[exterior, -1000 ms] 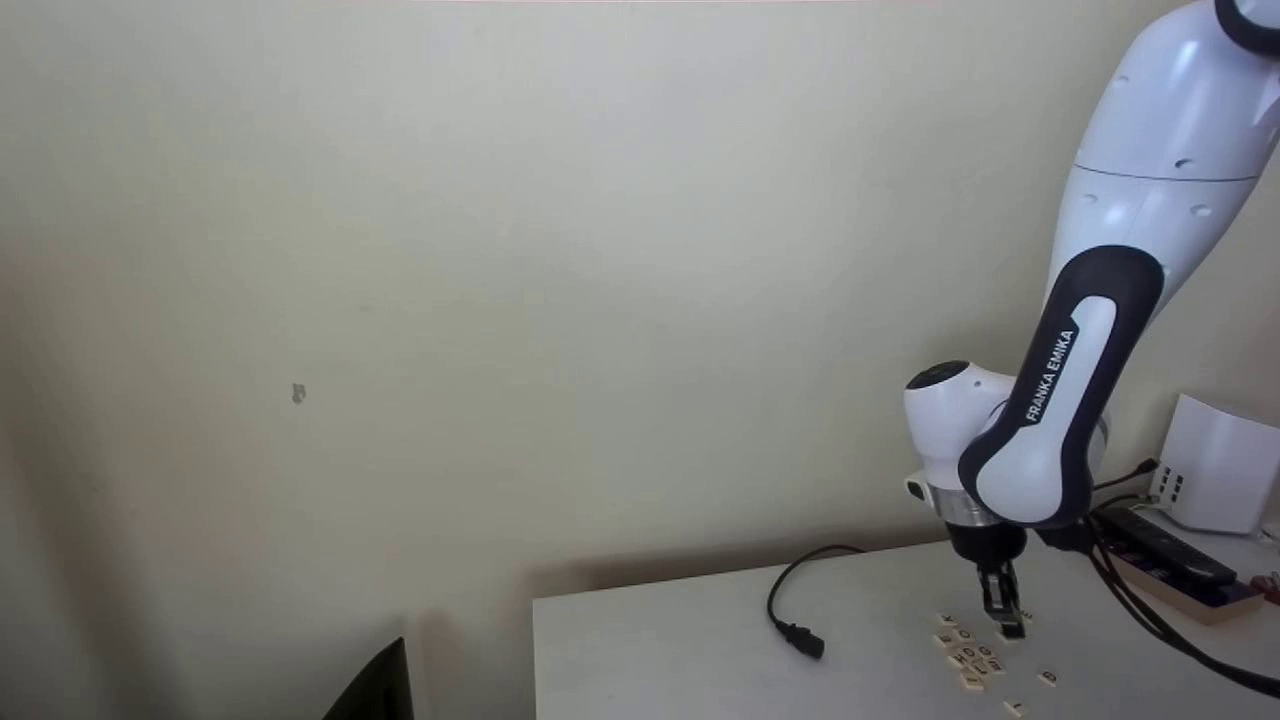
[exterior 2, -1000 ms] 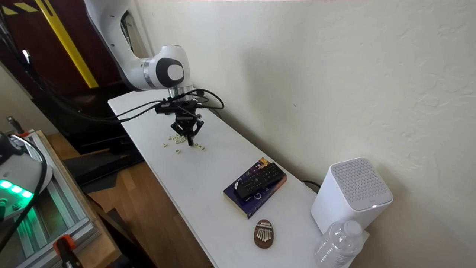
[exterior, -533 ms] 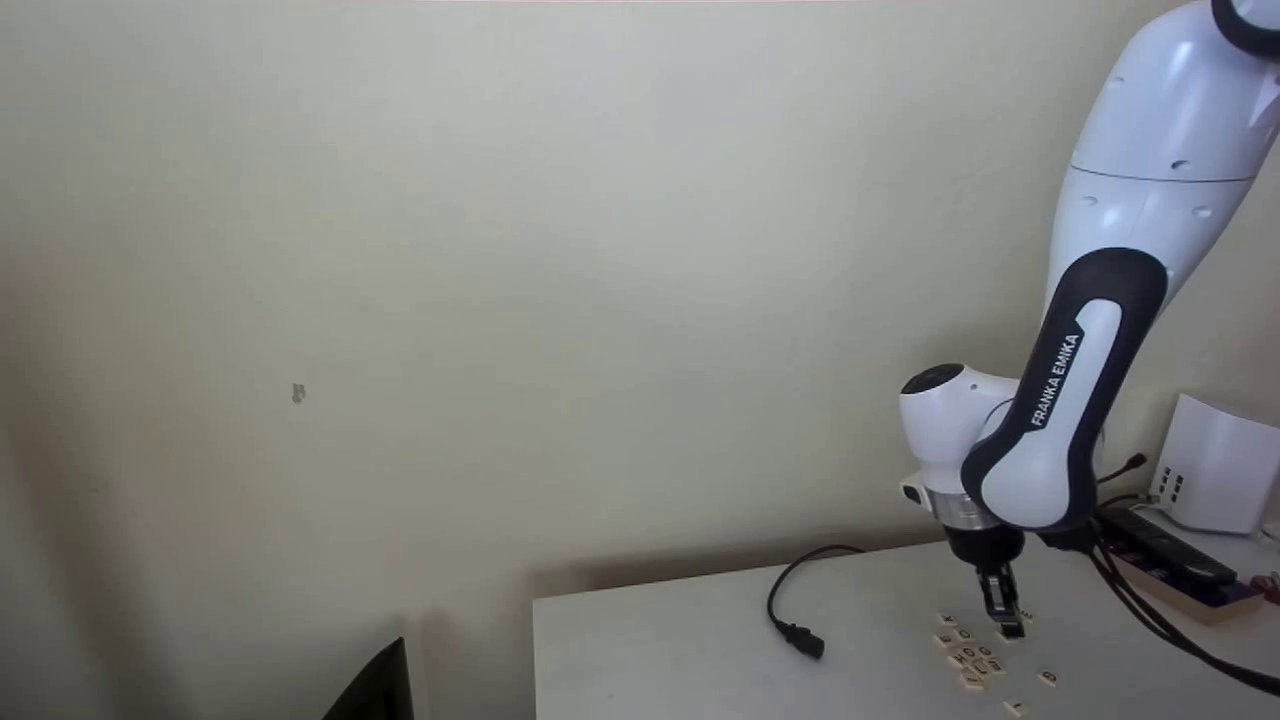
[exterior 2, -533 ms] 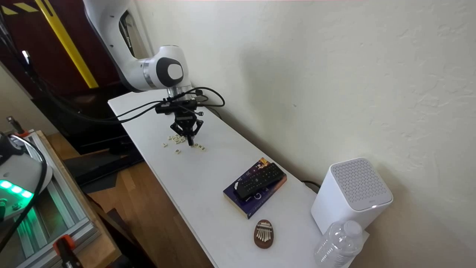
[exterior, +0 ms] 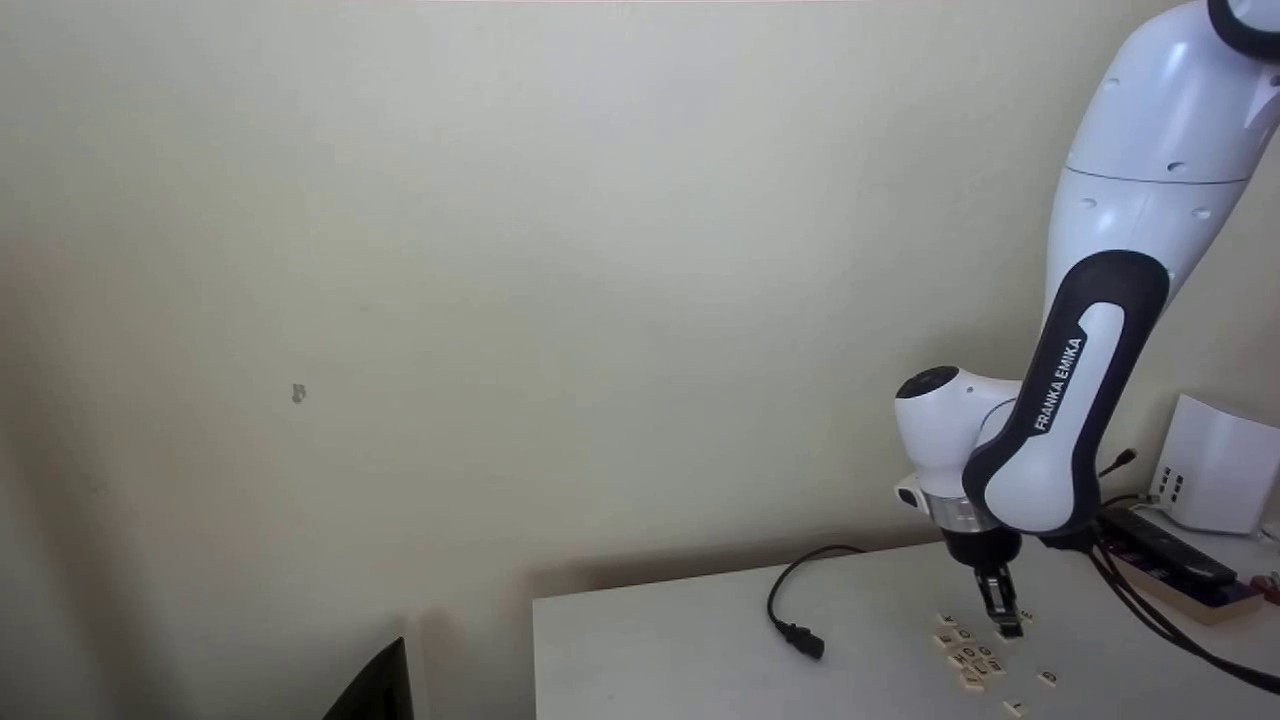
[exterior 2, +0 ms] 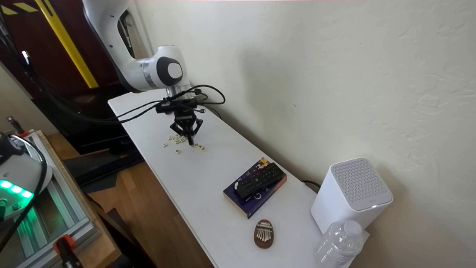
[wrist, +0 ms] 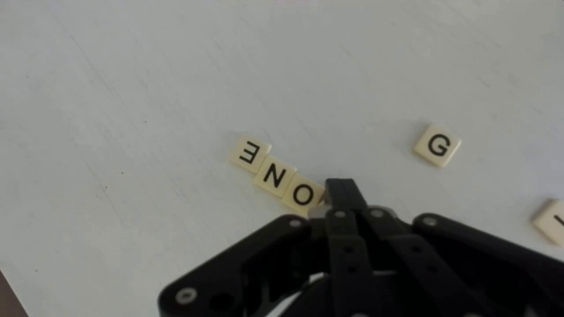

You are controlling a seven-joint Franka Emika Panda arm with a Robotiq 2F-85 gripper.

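In an exterior view I see the black gripper (exterior: 1010, 632) clenched, low over a smooth white table (exterior: 680, 640). In an exterior view, a clear, ribbed plastic bottle (exterior 2: 340, 245), contents indistinct, stands beside a perforated-topped white router (exterior 2: 346, 201). In the wrist view, a cream square E tile (wrist: 249, 153), N tile (wrist: 275, 176) and O tile (wrist: 303, 194) touch in a row, the gripper right at O's side.

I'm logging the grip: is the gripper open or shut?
Shut: in the wrist view, the gripper has its jaws together, no gap showing, beside the O tile.
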